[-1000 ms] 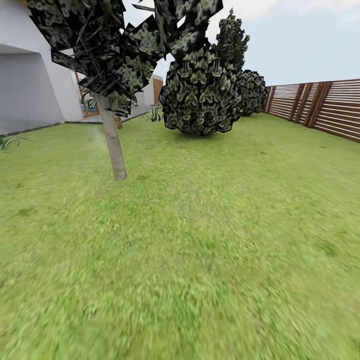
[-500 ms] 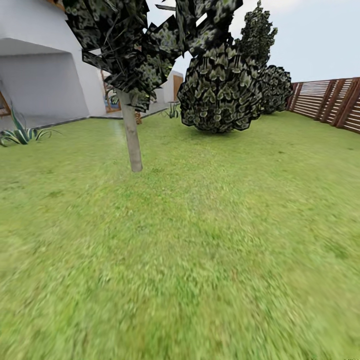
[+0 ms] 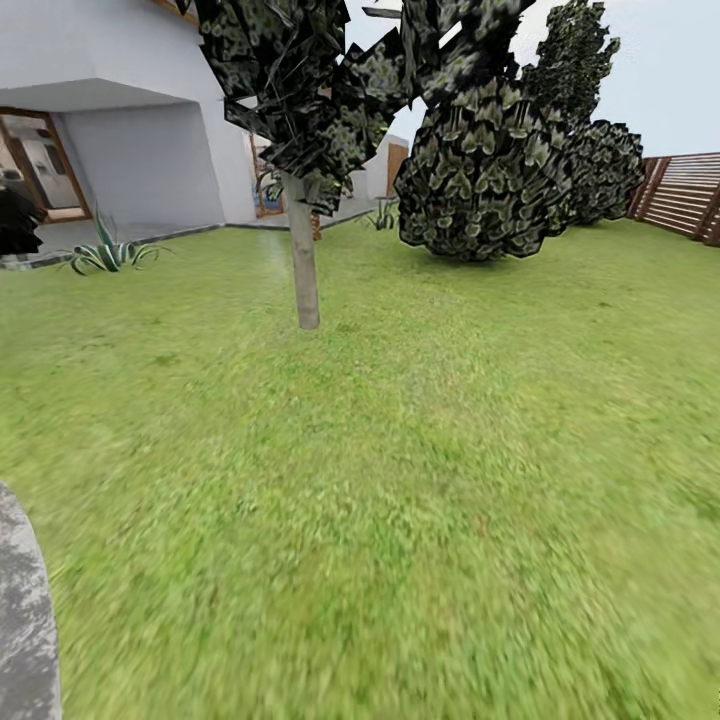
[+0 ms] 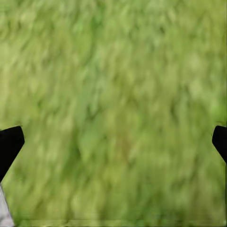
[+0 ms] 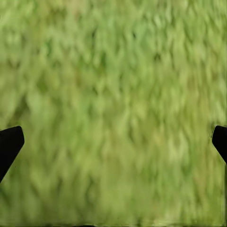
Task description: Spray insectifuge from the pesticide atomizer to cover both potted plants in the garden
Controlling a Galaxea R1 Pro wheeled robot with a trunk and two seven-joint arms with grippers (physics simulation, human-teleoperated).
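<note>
Your left hand (image 4: 113, 142) was spread wide, its two black fingertips (image 4: 9, 144) sitting at opposite edges of the left wrist view with nothing between them but blurred lawn (image 4: 113, 94). It held nothing and touched nothing. Your right hand (image 5: 113, 142) was the same: released, black fingertips (image 5: 9, 144) far apart at the frame edges, empty, with only lawn below.

From the head view you faced the garden: lawn (image 3: 400, 480) across most of the frame, blurred in the foreground. A thin-trunked tree (image 3: 302, 260) stood left of centre, its dark ragged crown reaching the top edge. Right of it and further back sat a big dark-leaved shrub (image 3: 485, 170), with a second shrub (image 3: 600, 170) behind it and a taller one rising above that. A brown slatted fence (image 3: 690, 195) ran along the far right.

At the left, a white house (image 3: 130, 130) with a recessed porch and a wood-framed door (image 3: 40, 165). A spiky green plant (image 3: 105, 255) with pointed leaves sat at the lawn's edge near the porch paving; too small to tell if it was one of the potted plants. A dark shape (image 3: 15, 215) at the left edge by the door was unclear. A grey mottled stone (image 3: 22, 620) filled the bottom-left corner of the head view, next to the grass.
</note>
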